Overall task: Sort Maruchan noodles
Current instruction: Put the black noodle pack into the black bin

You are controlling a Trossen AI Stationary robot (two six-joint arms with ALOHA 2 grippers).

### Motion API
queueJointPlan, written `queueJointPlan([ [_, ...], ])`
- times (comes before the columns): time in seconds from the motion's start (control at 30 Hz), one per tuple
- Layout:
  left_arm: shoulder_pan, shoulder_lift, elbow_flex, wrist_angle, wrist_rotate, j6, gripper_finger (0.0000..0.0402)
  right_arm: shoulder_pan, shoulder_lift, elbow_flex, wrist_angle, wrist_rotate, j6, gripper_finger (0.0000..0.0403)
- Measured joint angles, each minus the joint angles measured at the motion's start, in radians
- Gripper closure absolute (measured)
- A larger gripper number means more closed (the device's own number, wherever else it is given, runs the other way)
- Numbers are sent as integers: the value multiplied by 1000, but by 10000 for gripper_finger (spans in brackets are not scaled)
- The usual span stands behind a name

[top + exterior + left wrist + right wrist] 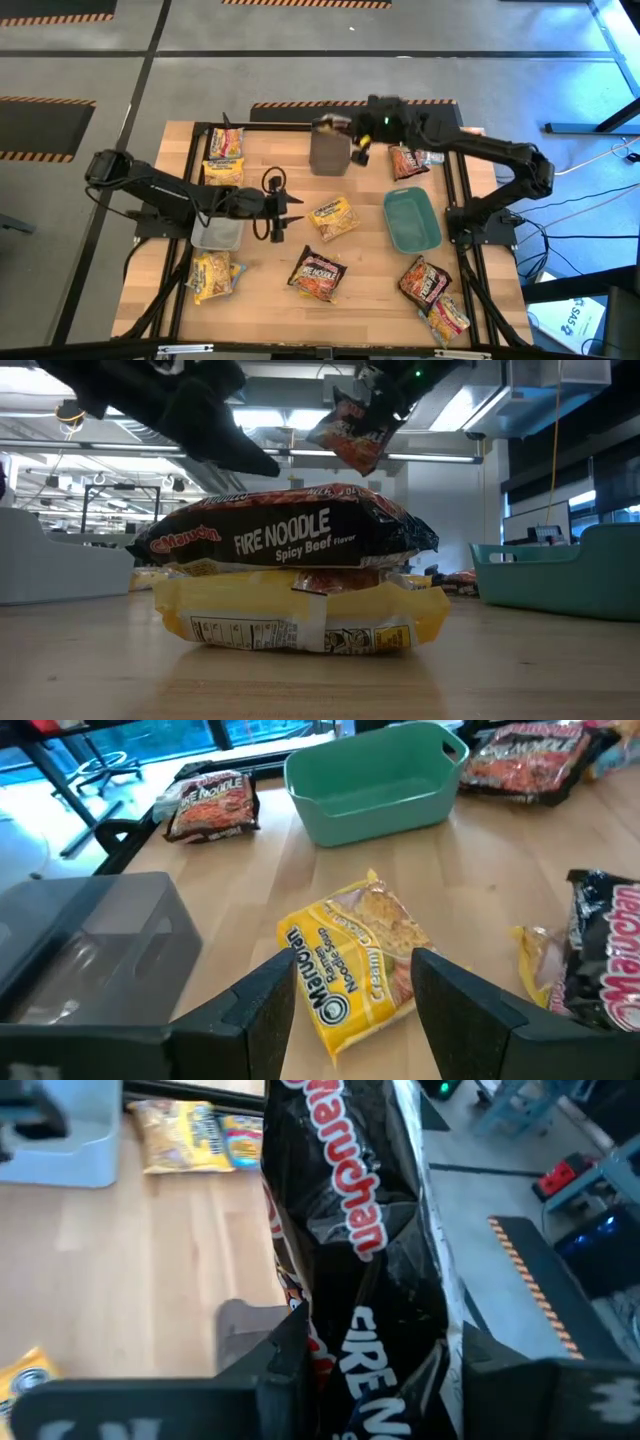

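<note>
My right gripper (358,150) is at the far edge, shut on a dark Fire Noodle packet (360,1230) that hangs in the air (352,432) beside the far grey bin (330,150). My left gripper (350,1010) is open, off the table, to the right of the left grey bin (218,232). It faces a yellow packet (355,960) lying flat mid-table (332,218), just beyond its fingertips and untouched. A dark packet (290,530) rests flat on a yellow one (300,615) near the front. Other packets lie flat around the table. My right gripper pinches the dark packet between its two fingers (285,1370), at one end of the wrapper (375,1380). The packet is lifted clear of the table and hangs tilted below the gripper (385,385). The wrapper is crumpled where it is held.
A green dish (412,220) sits right of centre. Yellow packets (224,157) lie at the far left and one (215,275) at the near left. Dark packets lie at the far right (408,160) and near right (425,282), with a yellow one (448,318) beside the latter.
</note>
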Motion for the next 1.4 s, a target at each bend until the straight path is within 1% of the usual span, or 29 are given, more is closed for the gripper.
queueJointPlan([
  [0.1,44,0,-9,3,34,1,211,-69,34,66,-49,-71,0,299],
  [0.23,86,0,-15,3,58,6,211,-134,121,178,-143,-139,-1,298],
  [0.43,115,0,-15,3,77,19,211,-196,287,395,-346,-164,-50,298],
  [0.57,117,0,-16,3,78,7,211,-231,386,490,-466,-184,-81,298],
  [0.67,115,0,-16,3,78,6,211,-250,430,504,-471,-203,-96,298],
  [1.0,114,0,-16,4,78,6,211,-260,563,504,-383,-286,-108,297],
  [1.17,114,0,-16,4,78,5,211,-261,611,504,-355,-284,-108,297],
  [1.3,114,0,-16,4,78,-1,211,-268,642,504,-363,-249,-110,297],
  [1.4,114,0,-16,6,78,-1,211,-275,656,504,-368,-247,-110,297],
])
